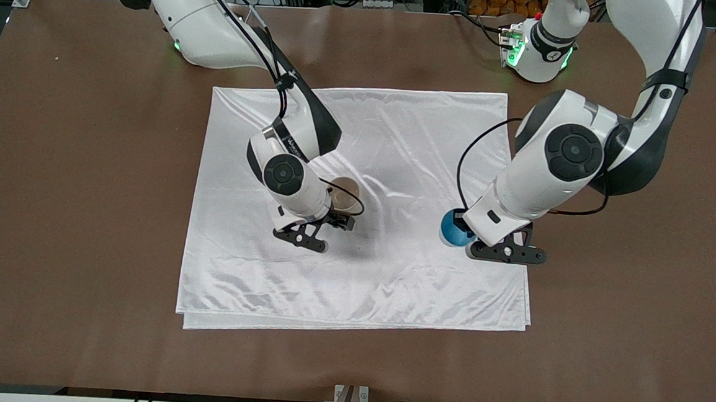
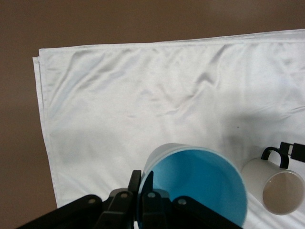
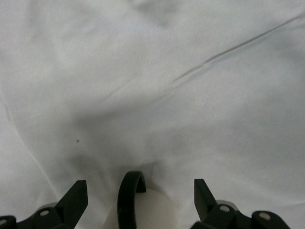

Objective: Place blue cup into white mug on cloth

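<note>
The blue cup point(image 1: 454, 229) is over the white cloth point(image 1: 399, 135), near its edge toward the left arm's end. My left gripper point(image 1: 469, 239) is shut on the cup's rim. In the left wrist view one finger is outside the blue cup point(image 2: 200, 183) and one inside, at my left gripper point(image 2: 142, 183). The white mug point(image 1: 346, 195) stands on the middle of the cloth, cream inside showing. My right gripper point(image 1: 325, 225) is open just above it. In the right wrist view its fingers point(image 3: 76, 200) stand apart on either side of the mug's black handle point(image 3: 127, 200), not touching it.
Bare brown table point(image 1: 84, 209) surrounds the cloth on every side. The left wrist view shows the white mug point(image 2: 279, 188) beside the blue cup, with wrinkled cloth point(image 2: 119, 95) around them. The right arm's black cable loops over the mug's mouth.
</note>
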Tool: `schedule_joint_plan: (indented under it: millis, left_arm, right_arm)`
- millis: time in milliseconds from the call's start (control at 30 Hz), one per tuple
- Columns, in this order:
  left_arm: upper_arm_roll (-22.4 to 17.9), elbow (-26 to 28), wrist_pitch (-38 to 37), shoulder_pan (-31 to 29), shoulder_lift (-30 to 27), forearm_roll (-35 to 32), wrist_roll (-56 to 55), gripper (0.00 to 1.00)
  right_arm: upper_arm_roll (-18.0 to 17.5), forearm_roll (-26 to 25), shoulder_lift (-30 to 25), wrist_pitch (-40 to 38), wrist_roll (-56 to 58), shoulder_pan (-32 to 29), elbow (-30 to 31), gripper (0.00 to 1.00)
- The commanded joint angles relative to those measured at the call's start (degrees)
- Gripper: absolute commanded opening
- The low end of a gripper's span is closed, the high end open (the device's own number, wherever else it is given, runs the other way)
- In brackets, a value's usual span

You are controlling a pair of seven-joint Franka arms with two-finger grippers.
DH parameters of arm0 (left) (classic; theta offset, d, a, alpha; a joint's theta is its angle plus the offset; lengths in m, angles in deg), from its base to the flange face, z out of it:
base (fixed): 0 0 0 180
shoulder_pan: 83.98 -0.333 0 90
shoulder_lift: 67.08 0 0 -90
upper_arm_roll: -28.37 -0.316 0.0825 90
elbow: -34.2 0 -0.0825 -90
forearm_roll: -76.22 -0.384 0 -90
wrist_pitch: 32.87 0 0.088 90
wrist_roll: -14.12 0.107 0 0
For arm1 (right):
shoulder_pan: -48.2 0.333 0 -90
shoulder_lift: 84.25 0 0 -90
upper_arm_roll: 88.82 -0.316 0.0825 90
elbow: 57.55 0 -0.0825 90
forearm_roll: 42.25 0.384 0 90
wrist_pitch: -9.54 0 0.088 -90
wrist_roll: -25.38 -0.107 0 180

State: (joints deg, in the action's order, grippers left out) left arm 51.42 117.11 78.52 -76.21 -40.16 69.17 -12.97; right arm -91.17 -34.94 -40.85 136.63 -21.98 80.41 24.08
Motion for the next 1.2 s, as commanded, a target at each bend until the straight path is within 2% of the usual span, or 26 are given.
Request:
schedule_joint_plan:
  millis: [0,200,833,1167]
  left_arm:
    - [-0.4,-1.1,0.1,3.4,1.0,-1.1,-4.5,0.00]
    - [-0.6,-1.6,1.4,7.6,2.7,-1.3,-11.0,0.00]
    - [-2.0,-2.8,1.9,15.1,4.8,-3.1,-11.8,0.00]
    - [-2.0,-3.6,1.9,19.1,7.0,-3.1,-17.6,0.00]
  right_arm:
    - [1.7,-2.6,-0.1,-0.9,1.3,-1.5,-0.9,1.00]
    - [1.7,-2.8,-0.2,-1.0,7.5,-5.3,-0.9,1.00]
    - [2.3,-3.5,-1.4,-4.8,24.0,-15.5,-1.3,1.00]
    - [2.2,-3.4,-1.4,-6.1,36.4,-23.2,-1.2,1.00]
